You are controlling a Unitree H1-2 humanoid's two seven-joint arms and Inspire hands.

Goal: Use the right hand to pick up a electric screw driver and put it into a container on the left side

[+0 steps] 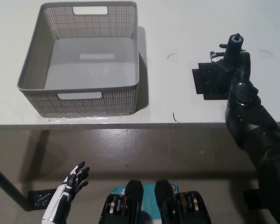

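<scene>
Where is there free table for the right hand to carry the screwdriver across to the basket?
Bare white table runs between the grey perforated plastic basket and the black square mat. Basket floor is bare. Crowded at the mat: black right hand around the upright black electric screwdriver.

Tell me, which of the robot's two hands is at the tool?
The black right hand, up on the table around the electric screwdriver. The white left hand hangs open below the table edge.
</scene>
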